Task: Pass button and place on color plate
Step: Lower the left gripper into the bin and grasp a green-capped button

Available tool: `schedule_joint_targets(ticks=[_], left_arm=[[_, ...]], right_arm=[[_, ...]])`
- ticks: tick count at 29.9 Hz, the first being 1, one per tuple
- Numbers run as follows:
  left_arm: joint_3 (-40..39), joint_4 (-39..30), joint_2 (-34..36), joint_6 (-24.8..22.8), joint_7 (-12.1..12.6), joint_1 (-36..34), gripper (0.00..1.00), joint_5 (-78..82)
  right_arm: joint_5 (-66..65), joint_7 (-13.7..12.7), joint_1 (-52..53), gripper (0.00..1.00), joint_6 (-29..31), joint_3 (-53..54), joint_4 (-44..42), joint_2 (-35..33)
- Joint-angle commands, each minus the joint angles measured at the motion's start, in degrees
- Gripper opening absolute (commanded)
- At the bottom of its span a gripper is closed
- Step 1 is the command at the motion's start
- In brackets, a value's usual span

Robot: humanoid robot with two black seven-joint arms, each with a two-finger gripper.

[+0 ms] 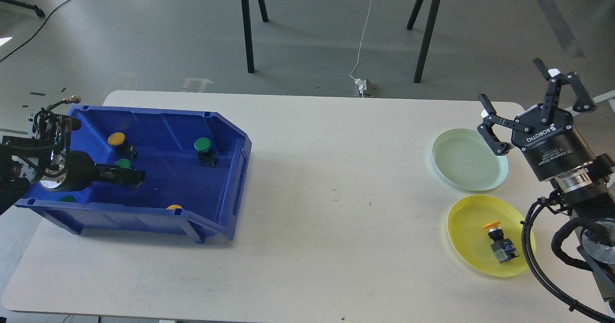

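Left end effector (137, 179) is down inside the blue bin (226, 169), right at a green button (123, 163); fingers read dark and end-on, so I can't tell opening or grip. Right end effector (531, 104) hangs wide open and empty by the green plate (468, 159), probably staged for the handoff. One yellow button (499, 243) already lies on the yellow plate (468, 227), colour-matched.
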Motion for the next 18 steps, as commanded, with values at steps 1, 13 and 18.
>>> schedule_joint_targets(ticks=[1,13,18], left_arm=[[0.0,2.2,-1.0,0.3,0.0,-0.3,0.92,0.1],[0.1,6.3,-3.2,1.5,0.0,-0.5,0.92,0.2],[0.2,7.3,-4.6,1.5,0.0,-0.5,0.87,0.2]], right_arm=[[0.0,0.1,-0.4,0.96,0.0,0.0,0.1,0.0],[0.0,0.1,-0.5,0.96,0.0,0.0,0.1,0.0],[0.0,0.1,-0.9,0.96,0.4,0.4,0.1,0.0]])
